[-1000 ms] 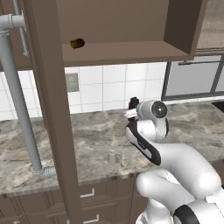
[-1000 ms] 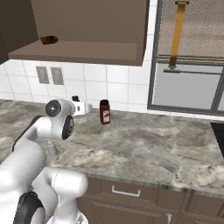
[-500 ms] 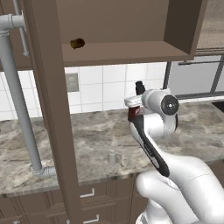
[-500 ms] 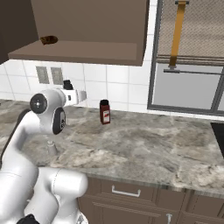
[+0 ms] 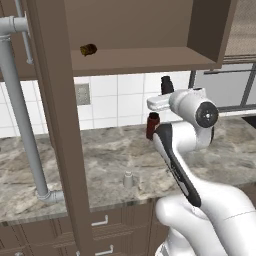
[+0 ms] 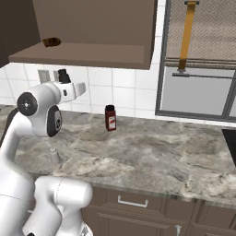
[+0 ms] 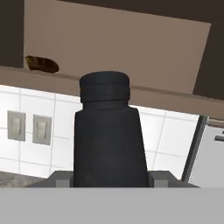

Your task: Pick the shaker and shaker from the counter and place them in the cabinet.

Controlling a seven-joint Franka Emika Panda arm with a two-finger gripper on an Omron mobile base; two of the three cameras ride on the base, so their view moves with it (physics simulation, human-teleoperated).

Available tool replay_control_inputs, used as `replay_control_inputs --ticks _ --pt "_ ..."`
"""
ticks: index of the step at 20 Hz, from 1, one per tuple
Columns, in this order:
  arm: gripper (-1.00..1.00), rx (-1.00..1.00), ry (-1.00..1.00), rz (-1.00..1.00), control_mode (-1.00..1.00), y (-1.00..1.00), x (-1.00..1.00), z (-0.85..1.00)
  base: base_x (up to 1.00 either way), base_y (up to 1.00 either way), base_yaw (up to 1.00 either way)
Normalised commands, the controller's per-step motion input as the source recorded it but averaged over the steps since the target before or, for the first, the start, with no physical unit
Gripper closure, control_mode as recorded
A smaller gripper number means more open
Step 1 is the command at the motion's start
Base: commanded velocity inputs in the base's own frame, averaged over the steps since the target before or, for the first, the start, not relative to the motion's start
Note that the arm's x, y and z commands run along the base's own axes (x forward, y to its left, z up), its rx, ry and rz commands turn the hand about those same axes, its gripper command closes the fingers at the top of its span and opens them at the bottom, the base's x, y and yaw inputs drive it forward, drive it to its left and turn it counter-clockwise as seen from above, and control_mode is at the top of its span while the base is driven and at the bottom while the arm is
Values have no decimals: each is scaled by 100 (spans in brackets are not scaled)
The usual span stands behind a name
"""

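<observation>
Marbled worktop (image 5: 100, 155) carries the pale shaker (image 5: 128, 179). End effector (image 5: 166, 89), clamped on the black shaker (image 7: 108, 135), has risen toward the cabinet (image 5: 150, 59) base; fingertips are visible on either side of the shaker's base.

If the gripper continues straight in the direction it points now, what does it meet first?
The gripper, shut on the black shaker, points toward the cabinet. It would probably meet the front edge of the cabinet's base board first, though depth is unclear.
</observation>
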Motion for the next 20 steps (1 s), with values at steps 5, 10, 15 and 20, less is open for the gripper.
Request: replay_control_inputs --ticks 5,10,15,20 --pt "100 0 -6 0 -100 0 -2 86 0 0 0" --pt "100 7 0 0 -100 0 0 69 0 0 0" --pt "100 20 5 0 -100 0 3 37 0 0 0" --pt "100 23 11 0 -100 0 18 26 0 0 0"
